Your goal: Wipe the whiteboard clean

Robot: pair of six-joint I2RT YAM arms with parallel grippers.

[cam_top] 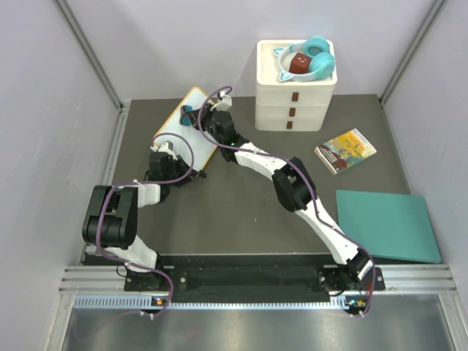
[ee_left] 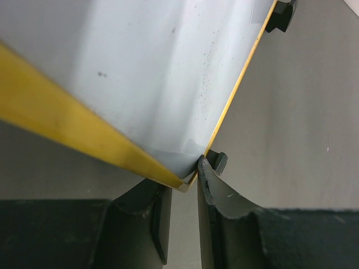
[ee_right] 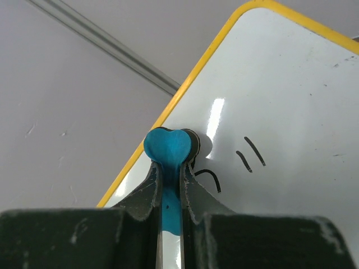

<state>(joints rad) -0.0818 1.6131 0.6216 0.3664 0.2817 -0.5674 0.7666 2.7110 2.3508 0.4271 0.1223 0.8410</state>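
The whiteboard point(cam_top: 180, 121) lies at the back left, white with a yellow rim. In the left wrist view my left gripper point(ee_left: 182, 179) is shut on the near corner of the whiteboard point(ee_left: 157, 73), beside a black foot point(ee_left: 220, 162). My right gripper point(ee_right: 169, 162) is shut on a blue heart-shaped eraser point(ee_right: 167, 147), whose head rests against the whiteboard point(ee_right: 291, 101) near its yellow left edge. Short black marks point(ee_right: 249, 154) and a curved stroke point(ee_right: 210, 178) lie just right of the eraser. From above, the right gripper point(cam_top: 199, 117) reaches over the board and the left gripper point(cam_top: 167, 148) is at its near end.
A white drawer unit point(cam_top: 295, 88) with teal headphones point(cam_top: 311, 58) on top stands at the back centre. A colourful booklet point(cam_top: 345, 151) and a flat teal sheet point(cam_top: 387, 223) lie to the right. Grey walls close in both sides.
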